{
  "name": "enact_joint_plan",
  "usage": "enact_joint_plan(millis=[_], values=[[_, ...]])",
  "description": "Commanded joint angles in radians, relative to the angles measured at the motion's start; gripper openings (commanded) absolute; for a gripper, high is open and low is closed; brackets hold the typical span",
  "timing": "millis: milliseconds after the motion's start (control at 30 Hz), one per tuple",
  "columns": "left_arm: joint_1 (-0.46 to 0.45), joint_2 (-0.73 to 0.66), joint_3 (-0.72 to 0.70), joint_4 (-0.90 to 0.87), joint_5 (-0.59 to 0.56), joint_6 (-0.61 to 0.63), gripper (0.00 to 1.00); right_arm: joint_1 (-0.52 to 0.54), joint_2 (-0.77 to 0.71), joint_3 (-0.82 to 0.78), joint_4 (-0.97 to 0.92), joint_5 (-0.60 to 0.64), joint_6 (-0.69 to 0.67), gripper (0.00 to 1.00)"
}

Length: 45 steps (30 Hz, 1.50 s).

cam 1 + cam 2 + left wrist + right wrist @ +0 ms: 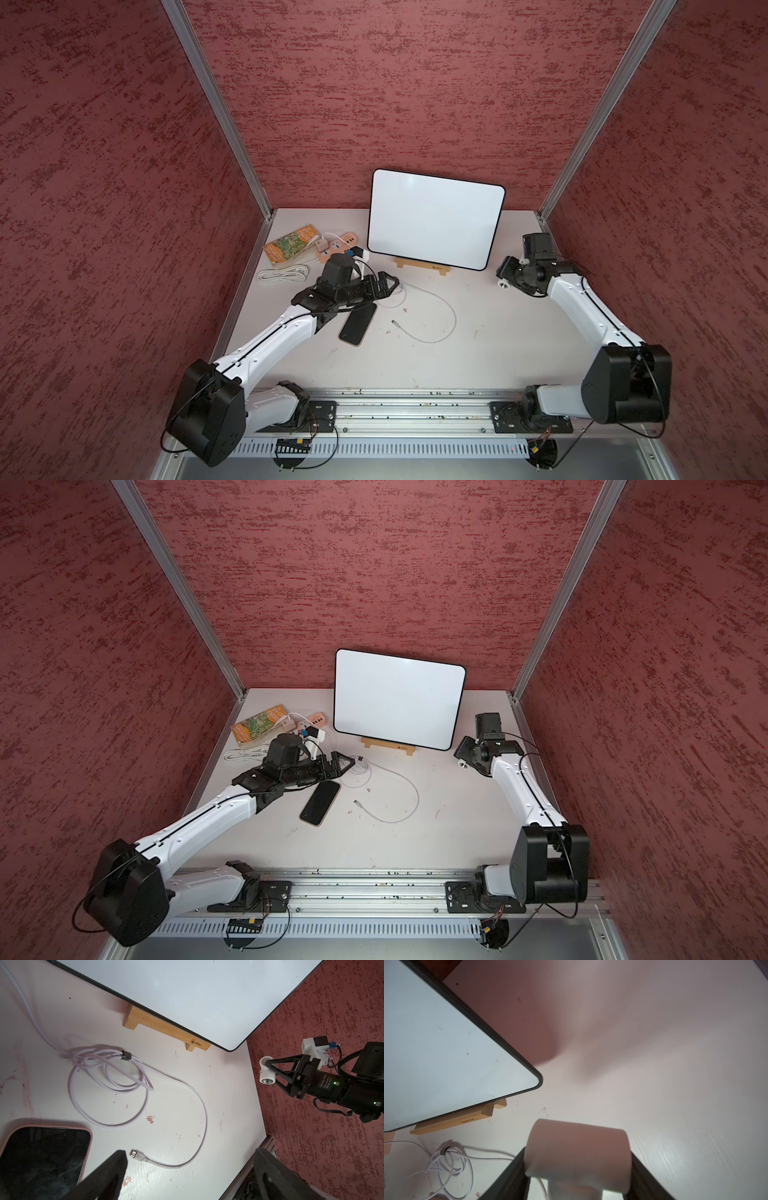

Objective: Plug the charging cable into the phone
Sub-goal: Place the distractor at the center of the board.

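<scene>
L end effector (388, 286) wide open, empty, over charging cable (139, 1156) beside phone (357, 326); R end effector (271, 1073) grips fitting (577, 1147).

Glossy phone (41, 1159), wooden stand (158, 1026), seemingly matt table (228, 1105).

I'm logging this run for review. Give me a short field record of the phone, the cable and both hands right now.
phone: flat on the table, screen up
charging cable: loose on the table, coil midway
connector tip: on the table beside the phone, not touching it
left hand: open, empty, by the coil
right hand: shut on a white fitting, near the whiteboard's lower corner
plugged in: no
</scene>
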Motion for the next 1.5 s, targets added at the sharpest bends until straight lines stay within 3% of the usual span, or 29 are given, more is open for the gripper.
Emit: enact_joint_plan(millis=[0, 267, 633, 1100, 1267, 1467], values=[[0.005, 0.002, 0.027, -0.003, 0.021, 0.047, 1.00, -0.031, 0.019, -0.007, 0.035, -0.014, 0.017, 0.38], [0.025, 0.028, 0.028, -0.022, 0.005, 0.098, 1.00, -0.112, 0.141, -0.013, 0.090, -0.040, 0.026, 0.39], [0.035, 0.060, 0.030, 0.006, -0.066, 0.169, 1.00, -0.144, 0.281, 0.012, 0.147, -0.012, 0.012, 0.38], [0.036, 0.148, 0.017, 0.080, -0.021, 0.110, 1.00, -0.165, 0.338, -0.022, 0.174, 0.004, -0.043, 0.40], [0.037, 0.145, 0.009, 0.080, -0.018, 0.100, 1.00, -0.166, 0.348, -0.027, 0.177, 0.010, -0.051, 0.45], [0.036, 0.143, 0.005, 0.077, -0.017, 0.089, 1.00, -0.166, 0.363, -0.030, 0.180, -0.009, -0.053, 0.58]])
